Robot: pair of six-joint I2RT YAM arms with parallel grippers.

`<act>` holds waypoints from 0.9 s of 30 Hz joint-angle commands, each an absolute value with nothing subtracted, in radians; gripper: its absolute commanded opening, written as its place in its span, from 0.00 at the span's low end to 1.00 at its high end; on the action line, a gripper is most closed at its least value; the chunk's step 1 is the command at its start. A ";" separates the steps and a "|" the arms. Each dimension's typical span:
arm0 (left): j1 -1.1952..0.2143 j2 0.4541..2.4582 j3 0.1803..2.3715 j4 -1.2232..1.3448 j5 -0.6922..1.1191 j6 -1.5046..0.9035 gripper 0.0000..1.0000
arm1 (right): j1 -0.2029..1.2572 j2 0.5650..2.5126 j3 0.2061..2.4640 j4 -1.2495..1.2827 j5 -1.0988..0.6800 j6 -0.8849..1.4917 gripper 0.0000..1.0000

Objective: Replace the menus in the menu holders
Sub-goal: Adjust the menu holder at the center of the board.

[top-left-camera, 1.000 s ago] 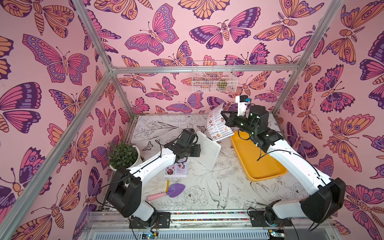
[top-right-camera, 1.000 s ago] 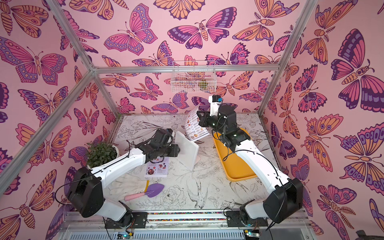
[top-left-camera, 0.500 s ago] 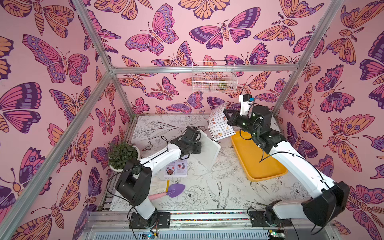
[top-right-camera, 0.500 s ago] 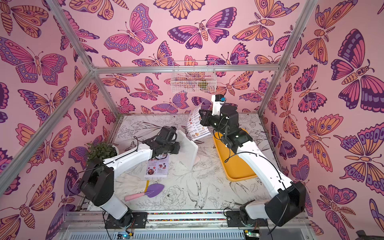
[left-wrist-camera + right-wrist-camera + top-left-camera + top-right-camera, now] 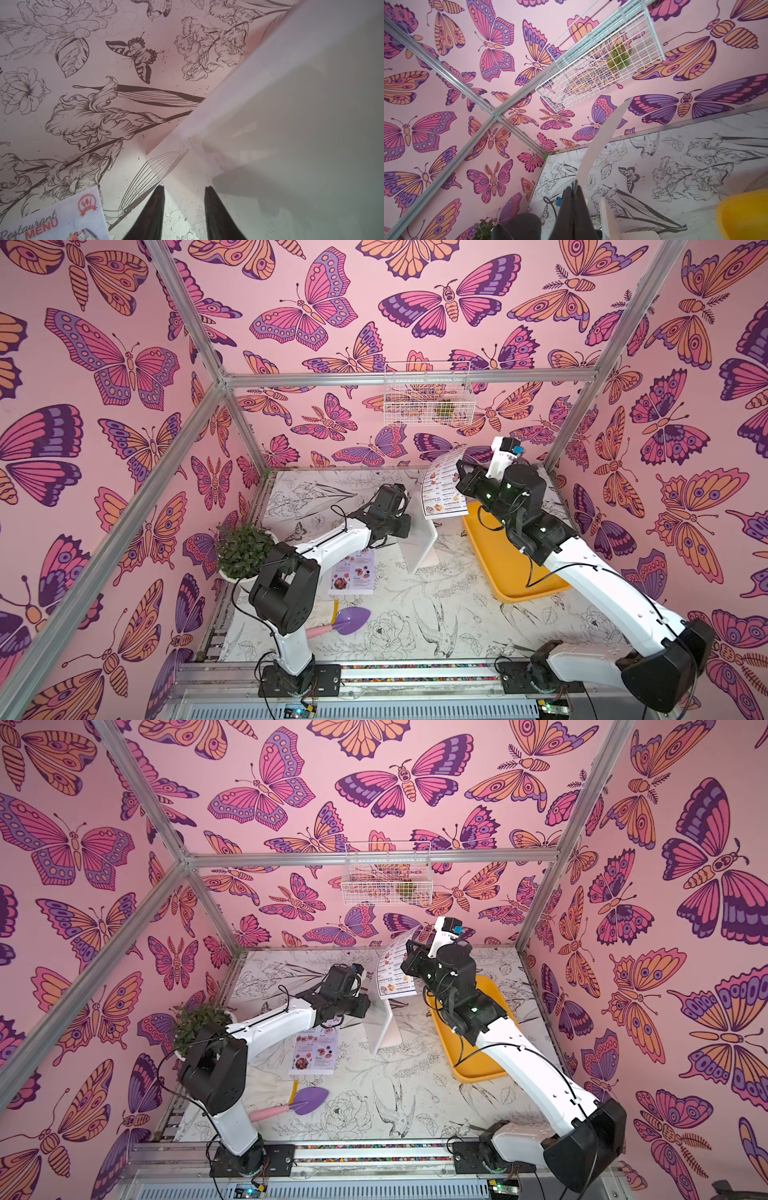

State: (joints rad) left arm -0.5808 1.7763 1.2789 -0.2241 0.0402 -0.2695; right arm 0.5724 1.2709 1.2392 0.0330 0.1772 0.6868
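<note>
As if to feed it in from above, holds white menu (image 5: pixel 442 489) curled over the menu holder (image 5: pixel 419 539) right of centre, right gripper (image 5: pixel 574 188) pinched shut on its edge. Seemingly braces holder with left gripper (image 5: pixel 184 190) — jaws part-open beside it; clamped or not, cannot tell.

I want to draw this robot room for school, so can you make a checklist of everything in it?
Surface: flower-print table.
Job's things: white menu in the air close to the menu holder; second menu flat on the table.
Clutter: potted plant, purple scoop, yellow tray.
Claws: right claw shut on the white menu; left claw at the holder's edge, grip unclear.
Cables: black wires along both arms.
Surroundings: butterfly walls, wire basket.
</note>
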 commanded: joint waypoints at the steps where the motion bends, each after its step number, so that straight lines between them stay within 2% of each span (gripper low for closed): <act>1: -0.562 1.695 1.234 -0.222 0.021 -0.269 0.36 | 0.581 1.290 1.231 0.106 0.302 0.745 0.00; 12: -0.561 1.591 1.151 -0.239 0.007 -0.337 0.36 | 0.598 1.298 1.228 0.098 0.364 0.805 0.00; 27: -0.575 1.593 1.167 -0.259 -0.014 -0.328 0.36 | 0.603 1.223 1.172 0.059 0.369 0.842 0.00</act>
State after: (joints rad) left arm -0.5659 1.6058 1.1667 -0.2401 0.0051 -0.3233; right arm 0.5934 1.2430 1.1767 0.0811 0.3592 0.8227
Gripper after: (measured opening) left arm 0.355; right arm 0.043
